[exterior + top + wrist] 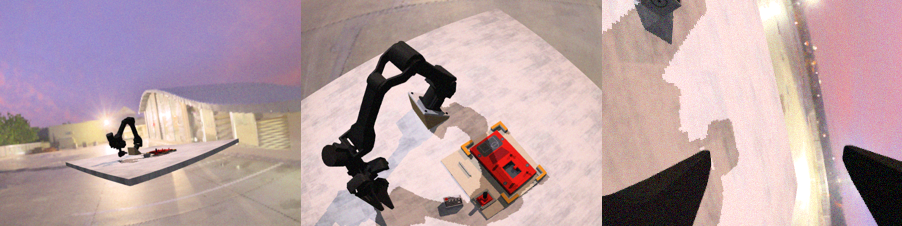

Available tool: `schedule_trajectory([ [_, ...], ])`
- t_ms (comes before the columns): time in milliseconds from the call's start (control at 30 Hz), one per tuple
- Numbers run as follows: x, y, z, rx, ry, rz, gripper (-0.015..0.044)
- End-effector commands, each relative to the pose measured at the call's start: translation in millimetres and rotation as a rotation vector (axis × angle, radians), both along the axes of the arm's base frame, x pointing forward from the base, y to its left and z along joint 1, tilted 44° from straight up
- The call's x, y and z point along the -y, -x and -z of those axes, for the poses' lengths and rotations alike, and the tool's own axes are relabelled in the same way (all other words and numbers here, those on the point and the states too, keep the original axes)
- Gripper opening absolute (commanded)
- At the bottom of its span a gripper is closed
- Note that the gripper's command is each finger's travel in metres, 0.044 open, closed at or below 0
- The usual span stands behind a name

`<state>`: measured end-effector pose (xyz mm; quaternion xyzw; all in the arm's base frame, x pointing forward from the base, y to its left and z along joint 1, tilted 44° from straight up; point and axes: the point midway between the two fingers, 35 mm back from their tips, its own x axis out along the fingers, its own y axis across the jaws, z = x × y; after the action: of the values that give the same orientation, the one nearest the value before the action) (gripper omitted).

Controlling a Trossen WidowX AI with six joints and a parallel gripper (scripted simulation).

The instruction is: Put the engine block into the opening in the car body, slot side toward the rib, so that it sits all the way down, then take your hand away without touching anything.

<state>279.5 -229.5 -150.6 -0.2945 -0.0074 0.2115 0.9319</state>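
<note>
The red car body (498,156) (161,151) lies flat on a beige board (456,162) between orange corner brackets. Its rectangular opening (512,170) shows a grey bottom. My gripper (386,208) (121,154) (777,156) is open and empty, low over the table, well to the left of the engine block.
A small red fixture with a black peg (484,198) sits at the board's near corner, right of the engine block. A thin grey bar (464,169) lies on the board. The arm's wedge-shaped base (428,115) stands behind the board. The table's edge runs along the back.
</note>
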Motion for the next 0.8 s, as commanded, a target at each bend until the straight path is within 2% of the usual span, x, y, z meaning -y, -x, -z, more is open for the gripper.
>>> schedule_trajectory([
  [0, 0.2, -0.3, 0.3, -0.004, -0.004, 0.001, 0.0426],
  [33, 0.9, -1.0, 1.1, -0.014, -0.018, 0.002, 0.044],
  [767, 25.9, -30.6, 32.6, -0.503, -0.561, 0.123, 0.044],
])
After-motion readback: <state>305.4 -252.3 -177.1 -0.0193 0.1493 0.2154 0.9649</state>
